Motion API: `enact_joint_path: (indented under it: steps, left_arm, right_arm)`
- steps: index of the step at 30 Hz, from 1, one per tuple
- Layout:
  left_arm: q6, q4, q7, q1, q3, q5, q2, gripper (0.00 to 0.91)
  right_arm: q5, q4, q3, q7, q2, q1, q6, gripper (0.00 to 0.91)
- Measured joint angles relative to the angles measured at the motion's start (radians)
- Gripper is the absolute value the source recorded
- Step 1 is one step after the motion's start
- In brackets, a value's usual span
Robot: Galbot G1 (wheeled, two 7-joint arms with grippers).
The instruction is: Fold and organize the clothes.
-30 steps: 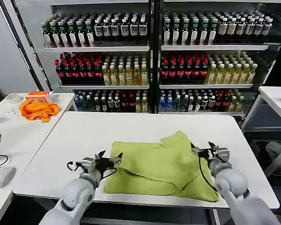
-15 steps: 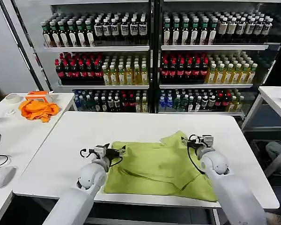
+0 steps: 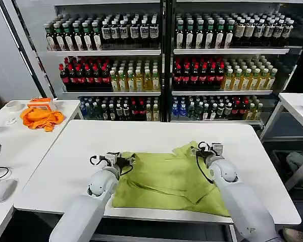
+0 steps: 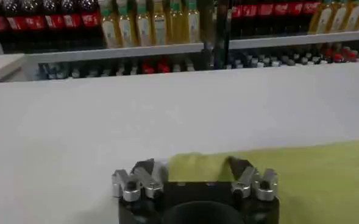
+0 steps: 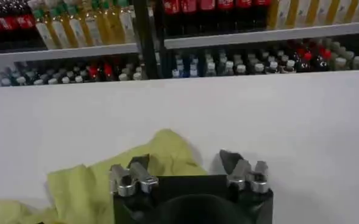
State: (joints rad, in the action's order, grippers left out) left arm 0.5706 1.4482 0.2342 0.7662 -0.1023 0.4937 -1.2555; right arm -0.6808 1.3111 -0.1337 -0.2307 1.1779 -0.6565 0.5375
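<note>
The T-shirt [image 3: 166, 179] lies spread on the white table [image 3: 81, 146] in front of me, its near edge close to the table's front edge, one sleeve bunched up at the far right corner. My left gripper [image 3: 127, 160] now sits at the shirt's far left corner; a second ago it was nearer to me, at the left edge, and it has travelled forward along that edge. In the left wrist view my left fingers [image 4: 144, 170] stand apart, with the yellow-green corner of the cloth [image 4: 194, 167] lying between them, not pinched.

My right gripper [image 3: 198, 149] has also moved forward and inward, from the shirt's right side up to the bunched sleeve at the far right. In the right wrist view its fingers [image 5: 231, 161] are spread too, one over the crumpled sleeve [image 5: 161, 152] and the other over bare table.

The shirt itself has not shifted. The orange cloth [image 3: 40, 118] remains on the side table to my left, in front of the drink shelves [image 3: 166, 60].
</note>
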Motion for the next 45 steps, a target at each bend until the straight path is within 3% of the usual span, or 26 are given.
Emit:
enact_joint_path:
  steps: [3, 26, 45]
  left_arm:
    - [0.000, 0.000, 0.000, 0.000, 0.003, 0.006, -0.003, 0.081]
    - [-0.024, 0.050, -0.037, 0.056, -0.023, 0.067, 0.022, 0.071]
    - [-0.032, 0.243, -0.070, 0.138, -0.062, 0.159, 0.094, 0.071]
  right_arm:
    - [-0.001, 0.001, 0.000, 0.001, -0.001, -0.004, 0.000, 0.000]
    - [-0.021, 0.093, -0.054, 0.013, -0.031, -0.070, -0.012, 0.000]
    - [-0.038, 0.451, -0.176, 0.017, -0.135, -0.287, -0.027, 0.000]
